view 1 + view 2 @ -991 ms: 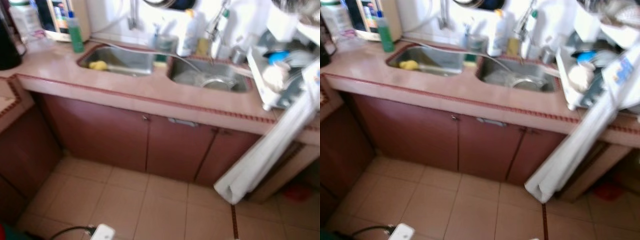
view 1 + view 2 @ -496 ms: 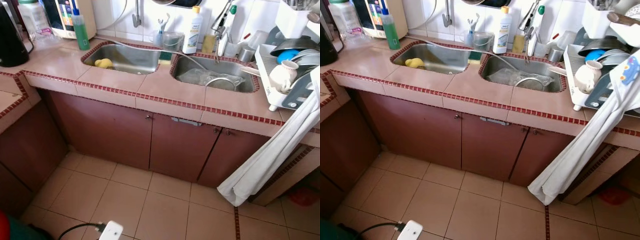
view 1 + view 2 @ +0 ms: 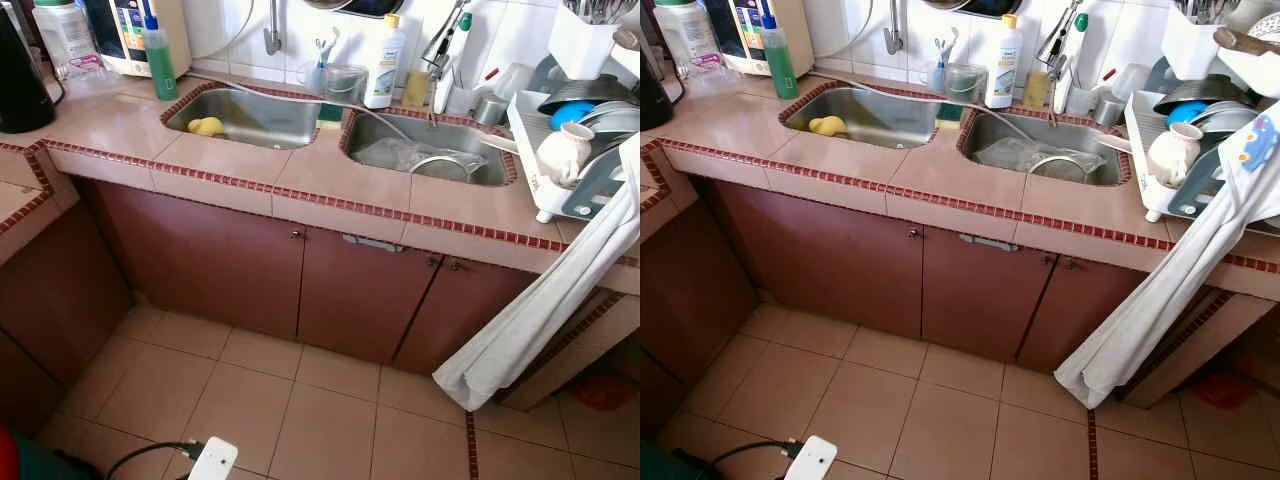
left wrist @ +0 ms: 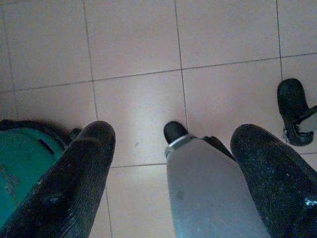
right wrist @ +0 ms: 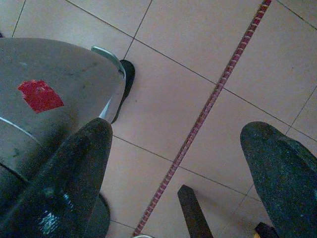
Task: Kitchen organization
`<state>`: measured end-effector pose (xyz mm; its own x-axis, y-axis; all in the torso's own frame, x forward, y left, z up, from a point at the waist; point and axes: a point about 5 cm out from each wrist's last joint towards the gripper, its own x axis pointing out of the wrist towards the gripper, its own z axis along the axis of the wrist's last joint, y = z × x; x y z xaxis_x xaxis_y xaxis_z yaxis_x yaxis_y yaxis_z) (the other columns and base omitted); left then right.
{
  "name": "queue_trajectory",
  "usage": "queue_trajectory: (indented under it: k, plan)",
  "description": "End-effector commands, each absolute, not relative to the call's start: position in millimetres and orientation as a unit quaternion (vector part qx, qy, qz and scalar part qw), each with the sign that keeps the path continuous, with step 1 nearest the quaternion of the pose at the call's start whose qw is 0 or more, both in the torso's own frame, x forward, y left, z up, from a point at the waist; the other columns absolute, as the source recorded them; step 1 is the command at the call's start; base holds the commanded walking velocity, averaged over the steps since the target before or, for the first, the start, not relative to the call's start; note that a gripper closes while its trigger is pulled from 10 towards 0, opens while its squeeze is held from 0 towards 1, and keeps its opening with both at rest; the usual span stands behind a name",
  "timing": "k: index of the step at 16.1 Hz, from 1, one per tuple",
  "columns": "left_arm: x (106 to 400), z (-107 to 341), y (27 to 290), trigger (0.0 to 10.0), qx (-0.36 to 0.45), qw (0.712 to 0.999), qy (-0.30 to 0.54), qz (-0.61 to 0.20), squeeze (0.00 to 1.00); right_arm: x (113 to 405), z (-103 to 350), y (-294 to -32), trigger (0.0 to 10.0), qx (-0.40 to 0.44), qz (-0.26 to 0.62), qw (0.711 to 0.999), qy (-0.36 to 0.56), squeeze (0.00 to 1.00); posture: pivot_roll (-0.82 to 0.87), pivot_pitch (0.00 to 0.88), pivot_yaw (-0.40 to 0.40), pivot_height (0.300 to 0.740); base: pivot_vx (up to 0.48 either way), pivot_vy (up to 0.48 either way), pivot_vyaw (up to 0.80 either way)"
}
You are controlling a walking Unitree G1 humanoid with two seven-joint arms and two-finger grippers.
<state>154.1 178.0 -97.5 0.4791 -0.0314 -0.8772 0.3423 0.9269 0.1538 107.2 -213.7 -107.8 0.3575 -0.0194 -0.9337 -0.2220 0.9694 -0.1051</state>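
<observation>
A pink tiled counter [image 3: 330, 185] holds a double steel sink. The left basin [image 3: 250, 115] has a yellow sponge [image 3: 207, 126] in it. In the right basin [image 3: 430, 150] lie a clear plastic bag and a round wire strainer [image 3: 437, 164]. A dish rack [image 3: 575, 150] at the right carries plates and a white jug [image 3: 563, 152]. My left gripper [image 4: 173, 168] hangs open over the floor tiles, holding nothing. My right gripper [image 5: 183, 173] is also open and empty above the floor.
A green bottle [image 3: 157, 60], a black kettle [image 3: 20, 70] and a white bottle [image 3: 385, 62] stand on the counter. A white cloth [image 3: 540, 310] hangs off the right edge. Brown cabinet doors [image 3: 300, 290] are shut. A white plug with cable [image 3: 212, 460] is up above the floor.
The blurred head view has steadied and shifted a little as the camera moved. Nothing on the counter or in the sinks has moved.
</observation>
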Motion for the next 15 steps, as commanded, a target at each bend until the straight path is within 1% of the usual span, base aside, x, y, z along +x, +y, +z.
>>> queue_trajectory:
  k: [1, 4, 8, 15]
  plan:
    - [152, -98, 177, 10.0, 0.152, 0.845, 0.500, -0.114, 0.00, 109, -107, -216, 10.0, -0.103, 0.060, 0.818, 0.563, 0.00, -0.02, 0.014, -0.067, 0.740, 0.000, 0.000, 0.00]
    - [147, -101, 175, 10.0, 0.146, 0.843, 0.507, -0.110, 0.00, 109, -107, -216, 10.0, -0.103, 0.059, 0.818, 0.562, 0.00, -0.02, 0.020, -0.068, 0.740, 0.000, 0.000, 0.00]
    - [143, -102, 175, 10.0, 0.144, 0.841, 0.511, -0.107, 0.00, 109, -107, -217, 10.0, -0.103, 0.059, 0.818, 0.562, 0.00, -0.02, 0.024, -0.070, 0.740, 0.000, 0.457, 0.00]
    - [142, -103, 173, 10.0, 0.140, 0.840, 0.514, -0.107, 0.00, 107, -107, -217, 10.0, -0.101, 0.058, 0.818, 0.564, 0.00, -0.03, 0.023, -0.070, 0.740, 0.000, 0.000, 0.00]
